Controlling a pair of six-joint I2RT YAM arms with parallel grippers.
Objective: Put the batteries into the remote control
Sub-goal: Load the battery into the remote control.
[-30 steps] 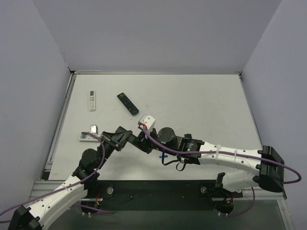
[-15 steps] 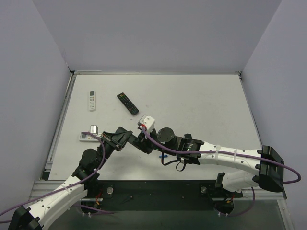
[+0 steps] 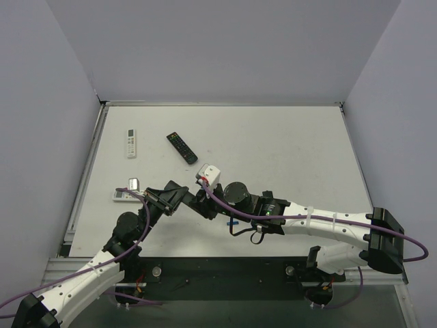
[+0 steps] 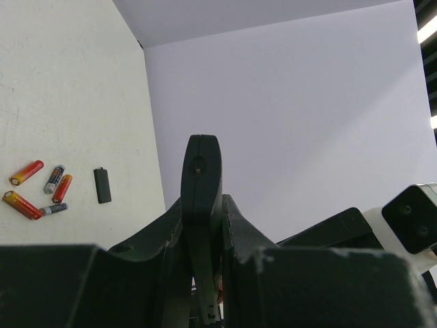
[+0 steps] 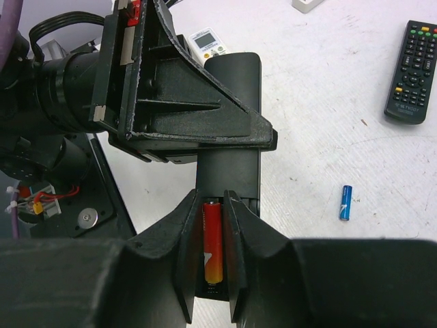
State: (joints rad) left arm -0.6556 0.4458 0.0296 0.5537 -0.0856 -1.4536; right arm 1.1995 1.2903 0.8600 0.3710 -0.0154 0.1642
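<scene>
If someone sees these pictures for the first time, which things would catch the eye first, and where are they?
First, the red-orange battery lying in the open compartment of the remote control, between the right jaws, while the left jaws clamp the remote. Next, in the left wrist view, the loose batteries and a small black cover lie close together on the white table.

The right arm's white forearm link [image 3: 328,224] has not shifted. Any change in jaw spacing at the right claw [image 5: 213,199] cannot be resolved.
</scene>
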